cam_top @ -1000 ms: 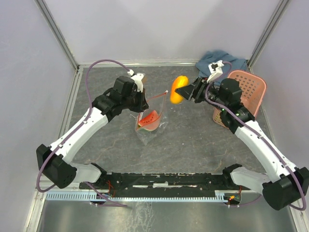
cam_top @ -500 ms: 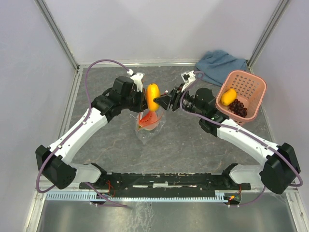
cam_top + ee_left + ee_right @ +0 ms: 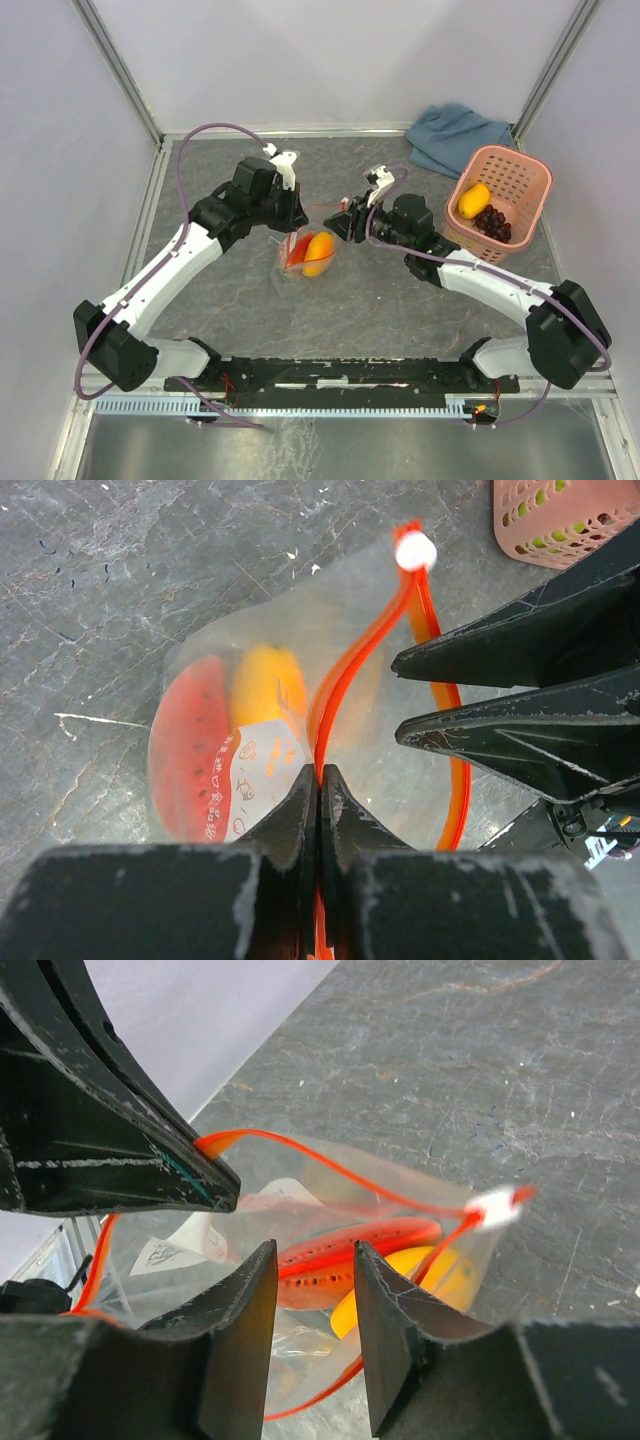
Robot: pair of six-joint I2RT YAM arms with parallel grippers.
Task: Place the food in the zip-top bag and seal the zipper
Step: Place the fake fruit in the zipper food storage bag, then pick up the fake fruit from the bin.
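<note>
The clear zip-top bag (image 3: 303, 262) lies mid-table with its mouth held open. Inside it are the red watermelon wedge (image 3: 298, 248) and an orange fruit (image 3: 319, 252). My left gripper (image 3: 297, 215) is shut on the red-orange zipper strip (image 3: 352, 668) at the left side of the mouth. In the left wrist view (image 3: 320, 772) the strip runs between its closed tips, and the white end piece (image 3: 414, 550) is at the far end. My right gripper (image 3: 338, 222) is open and empty just over the mouth; its wrist view (image 3: 312, 1300) shows the wedge (image 3: 350, 1255) and orange fruit (image 3: 440, 1270) below.
A pink lattice basket (image 3: 520, 175) at the right holds a yellow oblong fruit (image 3: 473, 199) and dark purple grapes (image 3: 492, 221). A blue-grey cloth (image 3: 452, 130) lies at the back right. The cell's walls and metal rails ring the table.
My right gripper carried the orange fruit left from near the basket to the bag's mouth and let it go. The fruit now lies in the bag beside the watermelon. The left arm held still.
</note>
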